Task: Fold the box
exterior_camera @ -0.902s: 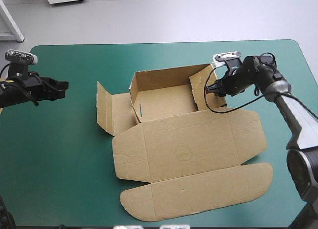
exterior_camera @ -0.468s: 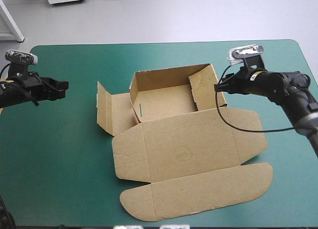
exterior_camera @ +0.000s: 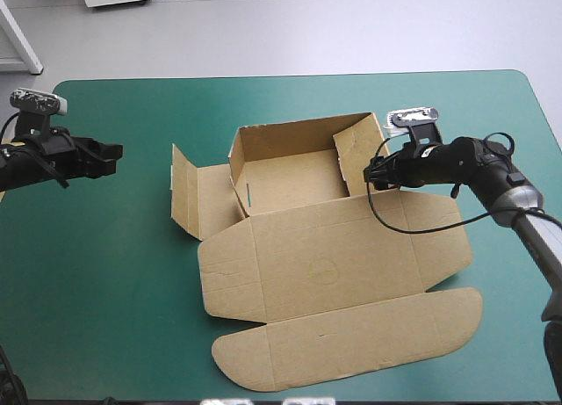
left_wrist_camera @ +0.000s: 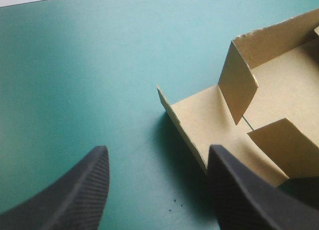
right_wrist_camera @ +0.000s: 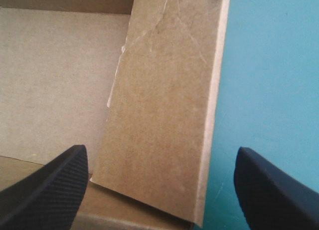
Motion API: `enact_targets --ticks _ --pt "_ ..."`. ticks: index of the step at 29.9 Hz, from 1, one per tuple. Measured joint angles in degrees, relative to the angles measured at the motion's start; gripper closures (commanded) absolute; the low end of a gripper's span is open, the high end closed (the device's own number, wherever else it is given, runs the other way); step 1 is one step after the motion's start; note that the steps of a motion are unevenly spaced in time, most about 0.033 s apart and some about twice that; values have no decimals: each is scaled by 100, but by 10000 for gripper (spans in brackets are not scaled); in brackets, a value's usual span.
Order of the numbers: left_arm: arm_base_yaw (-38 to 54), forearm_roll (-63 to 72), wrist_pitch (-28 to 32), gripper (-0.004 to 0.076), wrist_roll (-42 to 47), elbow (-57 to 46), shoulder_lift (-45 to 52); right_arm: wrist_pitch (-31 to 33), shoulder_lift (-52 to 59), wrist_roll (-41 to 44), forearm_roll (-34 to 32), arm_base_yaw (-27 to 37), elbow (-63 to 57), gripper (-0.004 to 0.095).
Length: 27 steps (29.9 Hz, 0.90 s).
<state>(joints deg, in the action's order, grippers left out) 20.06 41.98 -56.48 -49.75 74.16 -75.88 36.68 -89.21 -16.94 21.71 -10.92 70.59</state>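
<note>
I read this as the wall-raising step, with work under way on the tray's 3 o'clock side. My right gripper (exterior_camera: 372,170) sits at the right wall (exterior_camera: 360,159). Its fingers are released and spread wide, with the wall's edge between them but nothing pinched. My left gripper (exterior_camera: 112,150) hangs well out at 9 o'clock from the box (exterior_camera: 325,264), its fingers likewise apart and empty over the teal-green surface (exterior_camera: 105,291).

The next move, as I judge it, is to press that right wall upright and tuck it, since it leans inward over the floor. After that the left arm must come in for the left side panel (exterior_camera: 198,198).

The brown box lies at the middle of the surface, half formed. The back wall (exterior_camera: 299,133) at 12 o'clock stands. The left side panel sprawls outward at 9 o'clock with its end flap raised. The lid (exterior_camera: 329,247) lies flat toward 6 o'clock and ends in a rounded flap (exterior_camera: 351,339). The right wall shows creases on its inner face.
</note>
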Motion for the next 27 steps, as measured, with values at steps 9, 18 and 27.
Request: enact_targets --ticks 9,18,27 --pt "0 24 -65 304 0 0 0 38 -723 0 37 0 431 166" --pt "0 154 -87 304 -5 0 0 357 -1291 0 18 0 923 374" --pt "0 161 -100 304 -13 0 0 831 -1684 388 -494 -4 1411 655"
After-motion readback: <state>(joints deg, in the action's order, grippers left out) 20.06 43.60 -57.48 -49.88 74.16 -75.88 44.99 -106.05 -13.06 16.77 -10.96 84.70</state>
